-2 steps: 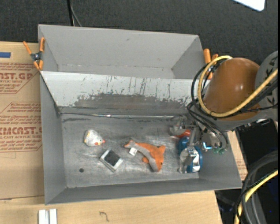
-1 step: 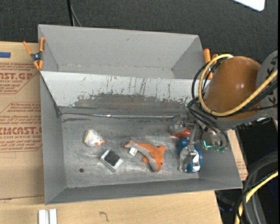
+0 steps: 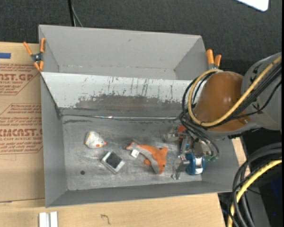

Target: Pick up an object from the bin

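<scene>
Seen from above, grey metal bin (image 3: 54,103), tool (image 3: 179,163) low at the floor's right end, spread or pressed together cannot be told, orange-and-grey piece (image 3: 153,156) just beside it leftward, small blue thing (image 3: 195,165) close on its other side, white-and-orange lump (image 3: 94,140) and black square (image 3: 113,161) well apart further left.

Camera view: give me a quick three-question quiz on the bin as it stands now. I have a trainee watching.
1. True or false: the gripper is at the left end of the bin.
2. Which thing lies closest to the gripper? A) white and orange lump B) blue thing C) black-faced square
3. What lies between the black-faced square and the blue thing?

Key: 1 false, it is at the right end. 2 B. 3 the orange and grey piece.
</scene>
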Controlling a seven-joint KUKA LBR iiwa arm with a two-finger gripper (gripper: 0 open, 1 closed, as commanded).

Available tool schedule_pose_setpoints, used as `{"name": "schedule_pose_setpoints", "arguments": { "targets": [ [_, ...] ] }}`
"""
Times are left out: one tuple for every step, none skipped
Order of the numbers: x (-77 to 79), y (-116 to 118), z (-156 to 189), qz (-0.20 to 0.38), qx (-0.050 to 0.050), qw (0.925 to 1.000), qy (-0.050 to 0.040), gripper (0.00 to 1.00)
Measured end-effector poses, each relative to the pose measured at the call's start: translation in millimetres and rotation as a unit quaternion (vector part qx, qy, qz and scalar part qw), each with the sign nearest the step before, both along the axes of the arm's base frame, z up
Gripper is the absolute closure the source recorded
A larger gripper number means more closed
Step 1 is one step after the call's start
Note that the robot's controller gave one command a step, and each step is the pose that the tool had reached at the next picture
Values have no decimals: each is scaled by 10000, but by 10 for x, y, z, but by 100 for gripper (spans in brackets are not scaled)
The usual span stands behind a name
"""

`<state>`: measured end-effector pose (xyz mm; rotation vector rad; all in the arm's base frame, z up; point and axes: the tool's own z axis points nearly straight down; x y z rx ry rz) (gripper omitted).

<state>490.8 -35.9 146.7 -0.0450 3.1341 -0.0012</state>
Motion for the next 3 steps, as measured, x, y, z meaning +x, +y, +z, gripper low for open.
{"name": "schedule_pose_setpoints", "arguments": {
  "targets": [
    [-3, 375, -751, -347, 10, 9994, -4, 100],
    [-2, 375, -751, -347, 10, 9994, -4, 100],
    [255, 126, 611, 2, 3, 10000, 26, 100]
  ]
}}
